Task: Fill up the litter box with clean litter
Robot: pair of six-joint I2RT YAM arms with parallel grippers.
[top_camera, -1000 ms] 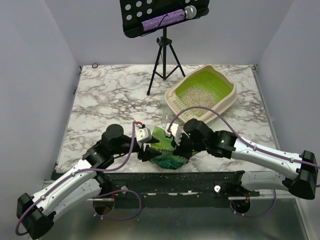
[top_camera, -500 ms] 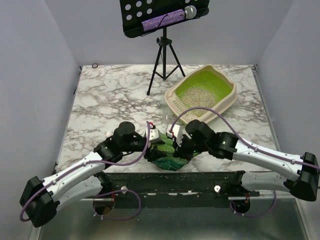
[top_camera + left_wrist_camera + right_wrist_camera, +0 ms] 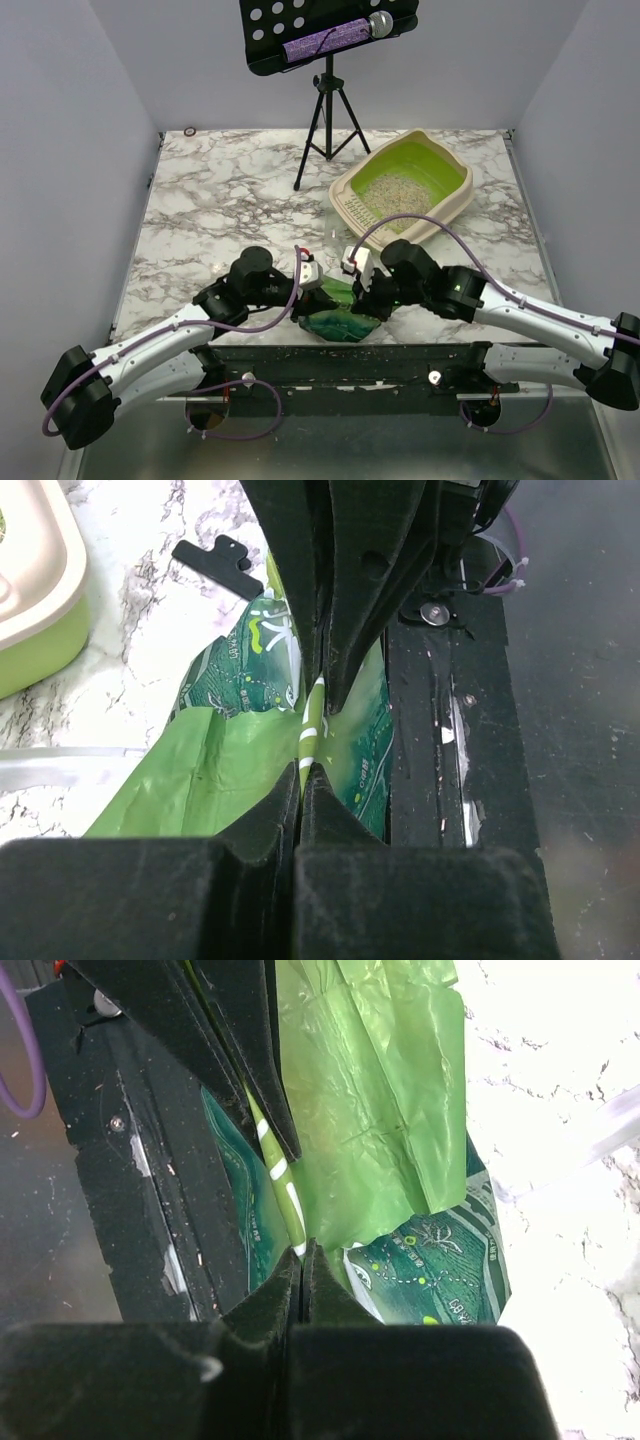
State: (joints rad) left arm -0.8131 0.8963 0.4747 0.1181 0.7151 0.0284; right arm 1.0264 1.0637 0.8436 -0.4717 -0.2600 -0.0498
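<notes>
We had both the left pincer (image 3: 322, 291) and right pincer (image 3: 356, 297) clamped on the green bag (image 3: 340, 318), and judged lifting evenly best, toward the litter box (image 3: 404, 187) far-right on the bench.

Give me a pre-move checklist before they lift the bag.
1. Left gripper shut on the bag: ok.
2. Right gripper shut on the bag: ok.
3. Both grips on the bag's top edge: ok, they meet there.
4. Litter box upright, open, unobstructed: ok.
5. Litter already in the box: ok, partial layer.
6. Bag mouth open for pouring: cannot tell.
</notes>
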